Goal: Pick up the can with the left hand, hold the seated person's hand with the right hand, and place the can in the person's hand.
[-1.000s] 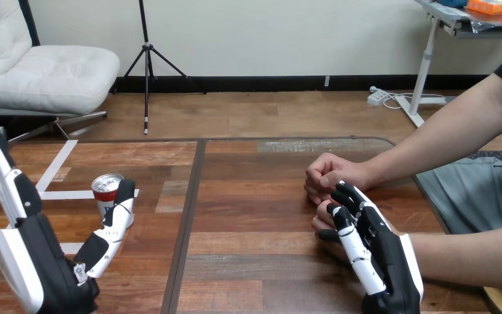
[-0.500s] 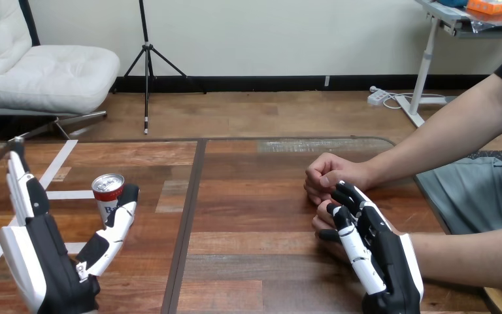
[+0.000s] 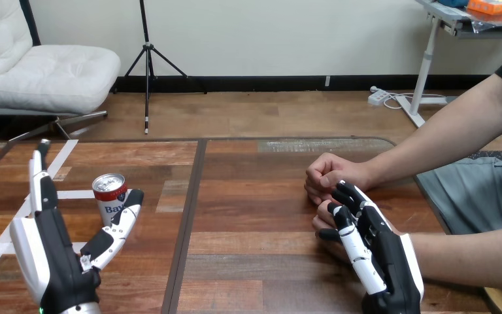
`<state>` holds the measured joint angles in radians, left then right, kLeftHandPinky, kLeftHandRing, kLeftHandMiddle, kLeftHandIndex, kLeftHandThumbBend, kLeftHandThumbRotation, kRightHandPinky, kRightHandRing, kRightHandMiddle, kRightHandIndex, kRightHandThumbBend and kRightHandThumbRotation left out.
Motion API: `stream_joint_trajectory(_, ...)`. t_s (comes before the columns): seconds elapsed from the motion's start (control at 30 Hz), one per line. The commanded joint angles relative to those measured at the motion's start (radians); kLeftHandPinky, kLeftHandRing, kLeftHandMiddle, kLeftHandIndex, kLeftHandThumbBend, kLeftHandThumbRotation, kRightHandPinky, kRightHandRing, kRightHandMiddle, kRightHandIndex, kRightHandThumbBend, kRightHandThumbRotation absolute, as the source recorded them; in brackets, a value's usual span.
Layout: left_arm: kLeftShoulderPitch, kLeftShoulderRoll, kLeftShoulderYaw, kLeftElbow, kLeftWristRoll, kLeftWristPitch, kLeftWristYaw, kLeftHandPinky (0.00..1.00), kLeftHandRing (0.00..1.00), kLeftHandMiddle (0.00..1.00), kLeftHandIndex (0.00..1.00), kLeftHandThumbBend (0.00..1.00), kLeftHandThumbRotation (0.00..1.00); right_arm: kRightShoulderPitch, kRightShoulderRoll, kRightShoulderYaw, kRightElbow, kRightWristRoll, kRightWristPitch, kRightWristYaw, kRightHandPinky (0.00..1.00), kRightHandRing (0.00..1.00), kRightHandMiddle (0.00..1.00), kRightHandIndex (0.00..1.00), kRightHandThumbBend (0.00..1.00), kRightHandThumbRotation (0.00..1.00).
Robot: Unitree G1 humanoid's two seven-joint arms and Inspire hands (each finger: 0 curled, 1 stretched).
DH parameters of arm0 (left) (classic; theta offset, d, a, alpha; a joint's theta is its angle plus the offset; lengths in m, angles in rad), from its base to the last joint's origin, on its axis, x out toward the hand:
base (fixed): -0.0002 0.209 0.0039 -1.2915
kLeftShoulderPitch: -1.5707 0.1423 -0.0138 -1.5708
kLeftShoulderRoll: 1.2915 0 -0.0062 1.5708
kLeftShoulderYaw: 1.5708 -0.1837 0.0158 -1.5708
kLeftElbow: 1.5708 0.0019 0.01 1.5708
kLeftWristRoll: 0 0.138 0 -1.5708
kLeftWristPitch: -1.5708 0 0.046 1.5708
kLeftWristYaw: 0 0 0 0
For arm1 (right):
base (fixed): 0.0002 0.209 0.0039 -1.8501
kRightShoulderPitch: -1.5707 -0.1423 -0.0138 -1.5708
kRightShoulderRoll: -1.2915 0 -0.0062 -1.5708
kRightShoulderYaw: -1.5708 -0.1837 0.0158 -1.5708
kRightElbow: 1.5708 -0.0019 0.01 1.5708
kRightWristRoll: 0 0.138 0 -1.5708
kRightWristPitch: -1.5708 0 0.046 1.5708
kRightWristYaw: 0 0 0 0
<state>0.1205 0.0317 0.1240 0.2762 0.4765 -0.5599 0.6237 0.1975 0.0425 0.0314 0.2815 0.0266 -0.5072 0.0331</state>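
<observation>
Near the counter's (image 3: 248,216) left edge, the left robot hand (image 3: 52,258) was spread, the upright can (image 3: 109,196) between thumb and fingers; the right robot hand (image 3: 382,258) was held open in front of the person's nearer hand (image 3: 319,224).

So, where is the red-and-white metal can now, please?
Head view: the can stands upright at the wooden table's left, between the left hand's thumb and fingers.

Wooden table (image 3: 268,261), plank-patterned, with a dark rim. A dark seam (image 3: 184,229) runs from the far edge to the near edge. White tape strips (image 3: 72,194) cross its left part.
</observation>
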Motion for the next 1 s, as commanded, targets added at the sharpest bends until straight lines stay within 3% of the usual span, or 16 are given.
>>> stream_joint_trajectory(0.0, -0.082, 0.022, -0.013, 0.014, -0.003, 0.025, -0.009, 0.86, 0.91, 0.93, 0.92, 0.77, 0.20, -0.075, 0.009, -0.005, -0.005, 0.008, -0.017, 0.002, 0.77, 0.86, 0.89, 0.87, 0.54, 0.65)
stream_joint_trajectory(0.2, -0.103, 0.021, -0.013, 0.031, -0.018, 0.064, -0.022, 0.86, 0.91, 0.93, 0.92, 0.78, 0.22, -0.072, 0.008, -0.005, -0.010, -0.005, -0.012, -0.008, 0.77, 0.86, 0.88, 0.87, 0.54, 0.65)
stream_joint_trajectory(0.97, -0.203, 0.049, -0.008, 0.166, -0.075, 0.091, -0.036, 0.81, 0.89, 0.93, 0.90, 0.79, 0.23, -0.070, 0.007, -0.004, -0.007, -0.011, -0.015, -0.007, 0.77, 0.86, 0.88, 0.86, 0.54, 0.67)
